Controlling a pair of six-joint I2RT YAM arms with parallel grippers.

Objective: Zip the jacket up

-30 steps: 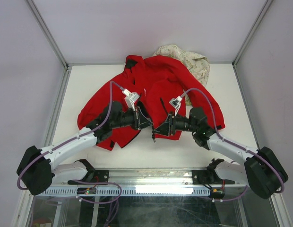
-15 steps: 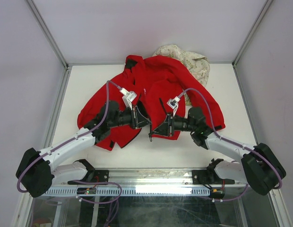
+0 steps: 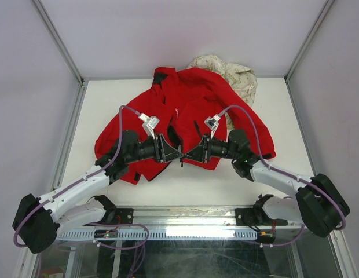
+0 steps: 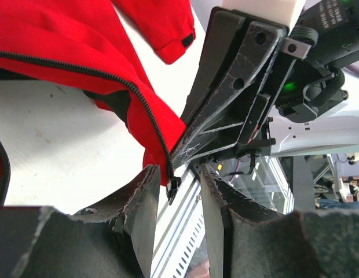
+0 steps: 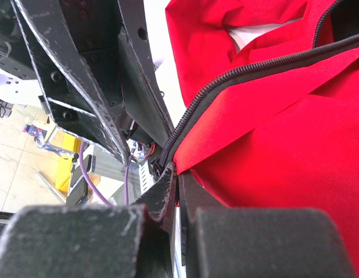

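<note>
The red jacket (image 3: 197, 92) lies spread on the white table (image 3: 110, 104), front open, dark zipper edges showing. My left gripper (image 3: 172, 153) and right gripper (image 3: 190, 155) meet tip to tip at the jacket's bottom hem. In the left wrist view my left gripper (image 4: 178, 176) is open, with the small black zipper slider (image 4: 173, 188) hanging between its fingertips at the end of the red panel (image 4: 63, 35). In the right wrist view my right gripper (image 5: 177, 174) is shut on the jacket's lower zipper edge (image 5: 226, 81).
A cream floral garment (image 3: 237, 72) lies bunched behind the jacket's right shoulder. Metal frame posts rise at the table's back corners. A slotted rail (image 3: 185, 217) runs along the near edge.
My left gripper has moved slightly to the left. My right gripper has shifted left with the hem, so the two tips now meet at the zipper's bottom end.
</note>
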